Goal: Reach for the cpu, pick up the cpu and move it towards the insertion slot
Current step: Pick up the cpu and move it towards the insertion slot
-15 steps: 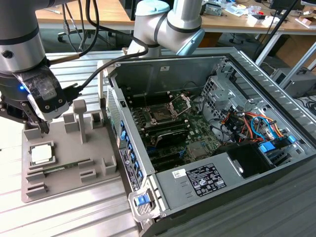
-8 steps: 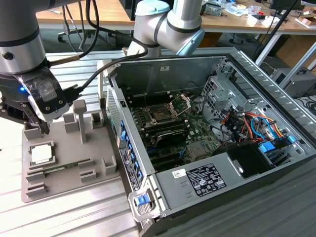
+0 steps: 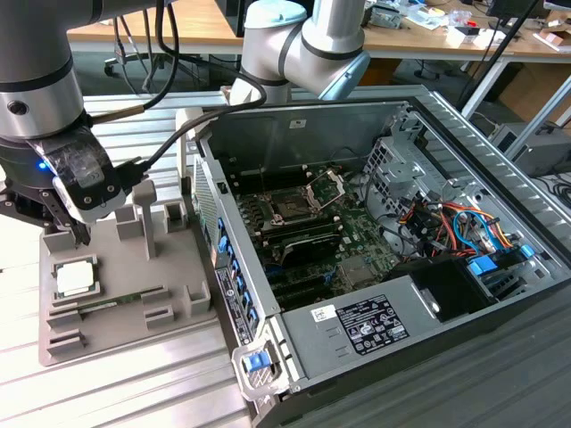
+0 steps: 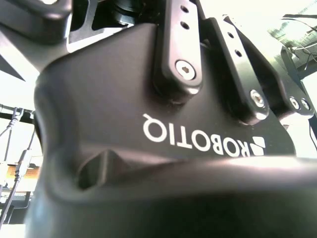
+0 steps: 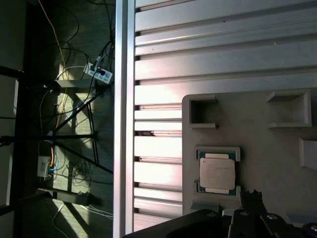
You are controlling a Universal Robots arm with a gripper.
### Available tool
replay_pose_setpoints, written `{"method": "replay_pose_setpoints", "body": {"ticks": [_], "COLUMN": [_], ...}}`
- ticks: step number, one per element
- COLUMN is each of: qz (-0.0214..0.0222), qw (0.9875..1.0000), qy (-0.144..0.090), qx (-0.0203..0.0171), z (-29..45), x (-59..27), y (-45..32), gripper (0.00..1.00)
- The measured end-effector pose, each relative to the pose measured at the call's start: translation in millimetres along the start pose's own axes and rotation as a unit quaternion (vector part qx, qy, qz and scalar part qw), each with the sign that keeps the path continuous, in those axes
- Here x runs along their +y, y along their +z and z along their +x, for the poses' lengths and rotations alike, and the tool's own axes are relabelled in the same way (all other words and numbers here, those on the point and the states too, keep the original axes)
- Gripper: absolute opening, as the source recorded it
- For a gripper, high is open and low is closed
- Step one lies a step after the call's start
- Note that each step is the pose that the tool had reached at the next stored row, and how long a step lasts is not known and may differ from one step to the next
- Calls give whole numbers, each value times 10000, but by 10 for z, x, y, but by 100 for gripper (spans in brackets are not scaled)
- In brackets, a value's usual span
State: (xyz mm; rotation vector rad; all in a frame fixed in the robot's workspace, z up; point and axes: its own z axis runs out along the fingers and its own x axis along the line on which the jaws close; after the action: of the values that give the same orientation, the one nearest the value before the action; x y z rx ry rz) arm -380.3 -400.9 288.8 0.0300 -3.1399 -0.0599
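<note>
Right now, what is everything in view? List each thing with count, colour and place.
cpu: one, silvery with greenish rim, lying in the holder
holder: one, grey, on the table, at the exterior view's left of the computer case
computer case: one, grey, open
socket: one, dark with silver frame, on the green board inside the case
cables: several, orange and blue, inside the case
table: one, silver, slatted
arm: one, grey, reaching over the case
gripper: one, black, close above the cpu

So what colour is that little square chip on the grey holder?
The cpu is silvery-white on top with a thin greenish rim, clearest in the first wrist view.
</note>
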Motion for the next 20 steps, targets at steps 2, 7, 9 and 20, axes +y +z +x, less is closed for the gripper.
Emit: {"method": "replay_pose_setpoints", "body": {"ticks": [2, 7, 9, 20], "qz": [2, 3, 3, 3], "qw": [10000, 10000, 10000, 10000], "qy": [0, 0, 0, 0], "qx": [-1, 0, 0, 0], "z": [0, 0, 0, 0], "x": [-1, -2, -2, -3], "y": [21, 51, 55, 75], "gripper": [11, 11, 11, 11]}}
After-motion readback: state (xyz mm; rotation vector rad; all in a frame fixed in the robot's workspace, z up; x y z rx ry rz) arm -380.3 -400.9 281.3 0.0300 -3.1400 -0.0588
